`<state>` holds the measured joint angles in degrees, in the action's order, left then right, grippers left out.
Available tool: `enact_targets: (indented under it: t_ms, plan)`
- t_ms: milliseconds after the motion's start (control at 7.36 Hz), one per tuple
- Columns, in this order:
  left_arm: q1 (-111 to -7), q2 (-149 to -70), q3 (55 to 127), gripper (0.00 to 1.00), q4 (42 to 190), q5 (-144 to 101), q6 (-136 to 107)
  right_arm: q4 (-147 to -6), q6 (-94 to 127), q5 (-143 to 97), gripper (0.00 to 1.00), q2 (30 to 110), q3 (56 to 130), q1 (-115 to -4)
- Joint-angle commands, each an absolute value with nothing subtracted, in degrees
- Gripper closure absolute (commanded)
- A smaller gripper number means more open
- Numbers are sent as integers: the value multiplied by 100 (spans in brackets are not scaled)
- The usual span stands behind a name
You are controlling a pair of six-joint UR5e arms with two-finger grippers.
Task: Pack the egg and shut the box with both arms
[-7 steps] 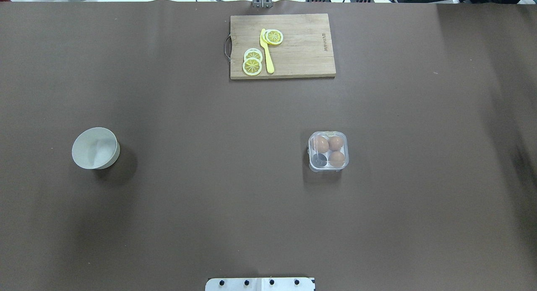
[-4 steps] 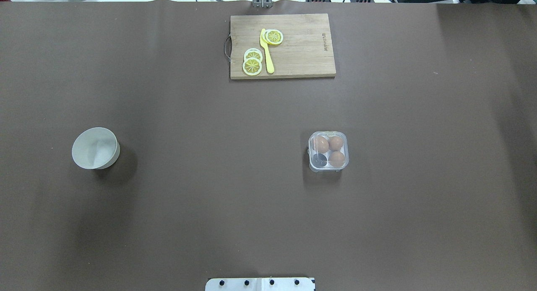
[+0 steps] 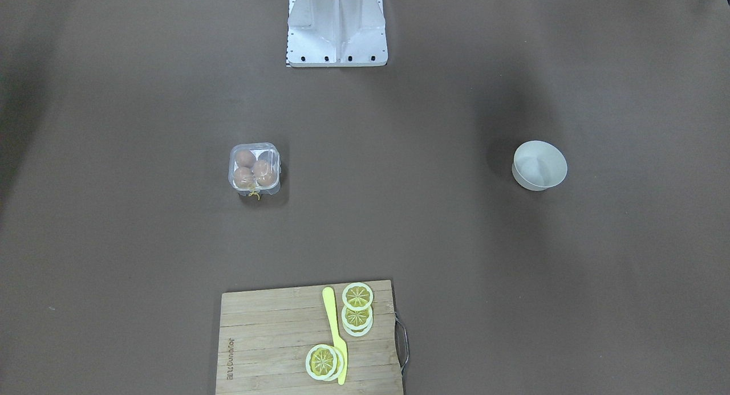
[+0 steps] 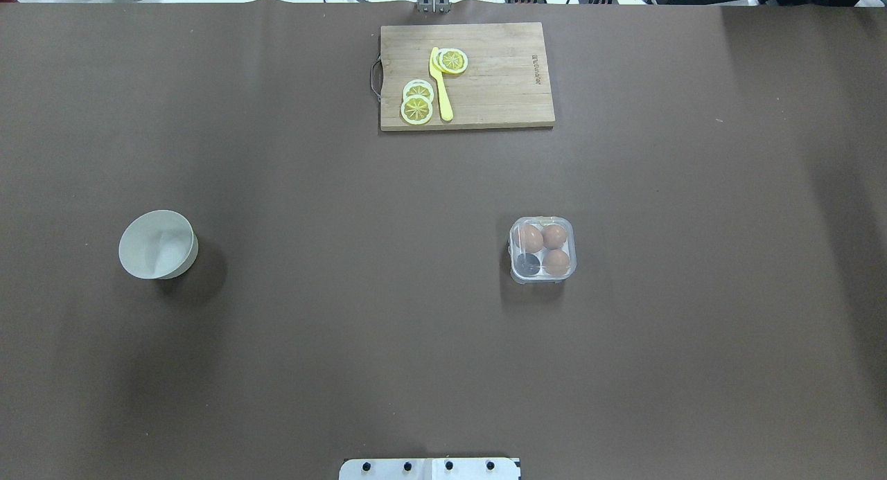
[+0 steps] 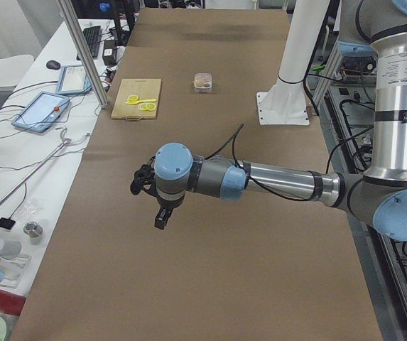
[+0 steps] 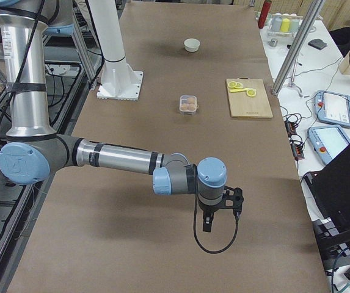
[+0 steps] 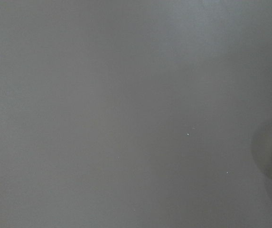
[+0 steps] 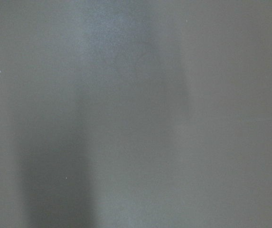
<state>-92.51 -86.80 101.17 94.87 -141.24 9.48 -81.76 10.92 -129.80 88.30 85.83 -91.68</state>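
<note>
Logged small clear plastic four-cell egg carton (image 4: 542, 248) on brown desk (image 4: 346, 341), right of centre from overhead. Counted three light-brown oval eggs (image 4: 554, 236) inside; fourth cell, nearest the robot on its left side, shows only dark through the plastic. Spotted yellow string (image 3: 254, 195) at carton's far edge. Saw left tool (image 5: 161, 219) and right tool (image 6: 206, 226) hanging over bare desk at opposite ends; cannot tell whether fingers apart or together. Noted round white bowl (image 4: 158, 244) on left, wooden cutting board (image 4: 499, 85) with yellow lemon slices (image 4: 416, 109) at far edge.
</note>
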Motion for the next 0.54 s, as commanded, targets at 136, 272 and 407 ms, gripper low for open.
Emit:
enact_targets:
  t_ms: [136, 272, 407]
  plan:
    - [-9255, -8692, 10160, 3, 9352, -14124, 932, -8991, 757, -13050, 0, 8781, 9316, -9229]
    - [-9264, -8675, 10212, 3, 9343, -14124, 932, -8983, 765, -13104, 0, 8728, 9299, -9202]
    - [-9264, -8666, 10204, 3, 9325, -14124, 932, -8982, 747, -13087, 0, 8736, 9212, -9185]
